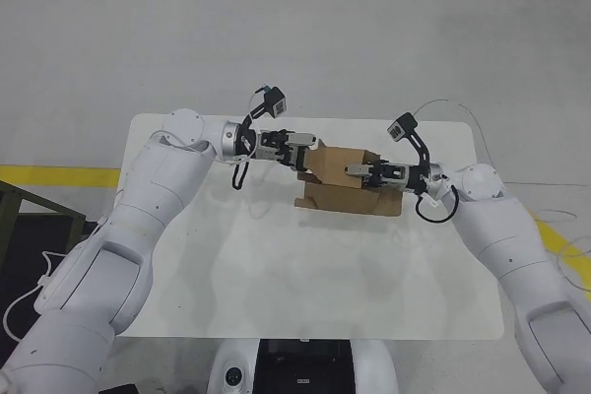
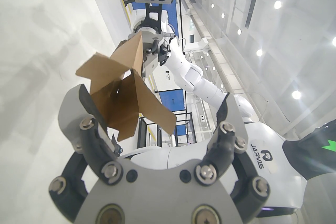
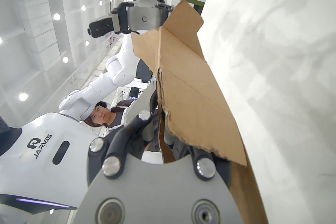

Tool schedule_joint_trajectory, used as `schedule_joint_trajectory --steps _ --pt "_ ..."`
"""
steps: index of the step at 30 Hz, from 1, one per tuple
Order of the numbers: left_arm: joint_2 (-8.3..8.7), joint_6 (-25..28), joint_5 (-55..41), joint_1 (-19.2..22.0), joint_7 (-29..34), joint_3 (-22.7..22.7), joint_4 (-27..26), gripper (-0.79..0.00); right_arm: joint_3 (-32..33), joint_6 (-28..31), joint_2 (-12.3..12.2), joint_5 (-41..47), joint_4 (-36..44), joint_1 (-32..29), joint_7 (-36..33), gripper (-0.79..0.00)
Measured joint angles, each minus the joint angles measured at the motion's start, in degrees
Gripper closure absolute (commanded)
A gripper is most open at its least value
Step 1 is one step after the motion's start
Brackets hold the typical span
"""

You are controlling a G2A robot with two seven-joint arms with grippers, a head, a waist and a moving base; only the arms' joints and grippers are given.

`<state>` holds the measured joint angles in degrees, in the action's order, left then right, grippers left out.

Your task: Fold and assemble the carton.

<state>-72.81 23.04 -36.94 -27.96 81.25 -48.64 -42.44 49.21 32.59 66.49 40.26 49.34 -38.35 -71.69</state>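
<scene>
A brown cardboard carton (image 1: 343, 182), partly unfolded with loose flaps, is held above the far middle of the white table (image 1: 276, 286). My left gripper (image 1: 303, 159) is at its left end, open; in the left wrist view the flaps (image 2: 126, 101) lie between the wide-spread fingers (image 2: 88, 104), against one pad. My right gripper (image 1: 366, 174) is at the carton's right end, shut on a panel edge (image 3: 183, 93). In the right wrist view, the right gripper (image 3: 160, 114) pinches the cardboard, and the left gripper (image 3: 123, 20) stands open at the far end.
The table reaches out bare in front of the carton toward the near edge (image 1: 315, 337). A yellow floor line (image 1: 49, 175) and a dark frame (image 1: 5, 212) lie off the table's left side.
</scene>
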Motion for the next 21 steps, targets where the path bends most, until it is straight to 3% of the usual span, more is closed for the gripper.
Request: schedule_joint_trajectory --steps 21 --pt "-0.67 -0.5 0.0 -0.9 0.5 1.2 -3.2 -0.785 2.2 0.7 1.2 -1.9 -2.7 0.2 5.3 0.0"
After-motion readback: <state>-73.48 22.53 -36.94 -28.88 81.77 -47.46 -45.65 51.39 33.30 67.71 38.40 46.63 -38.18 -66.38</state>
